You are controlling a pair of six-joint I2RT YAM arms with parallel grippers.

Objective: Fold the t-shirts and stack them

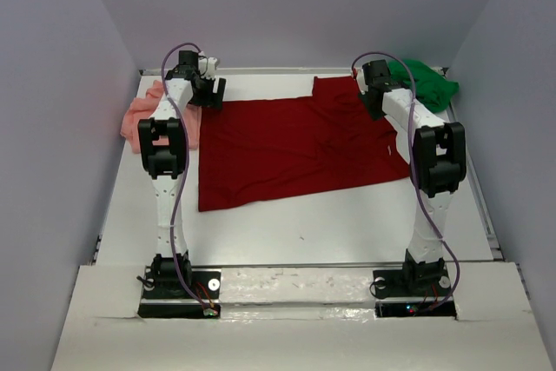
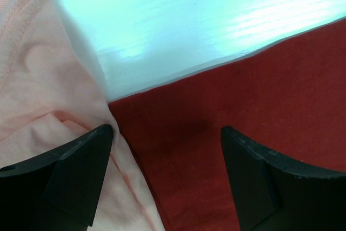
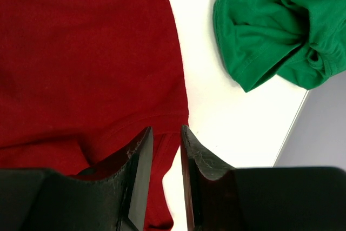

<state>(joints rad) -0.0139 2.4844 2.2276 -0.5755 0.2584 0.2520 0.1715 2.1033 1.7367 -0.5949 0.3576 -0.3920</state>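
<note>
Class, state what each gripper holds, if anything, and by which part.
Left gripper: open, holding nothing. Right gripper: jaws nearly closed astride the edge of the dark red t-shirt; a firm grip cannot be told.

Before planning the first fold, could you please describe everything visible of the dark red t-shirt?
The dark red t-shirt is plain soft cloth, spread flat and lightly wrinkled mid-table, unfolded. Its far-left corner meets the salmon pink t-shirt, between the left gripper's open fingers. The right gripper, fingers close together, hovers at its far-right edge; contact unclear.
</note>
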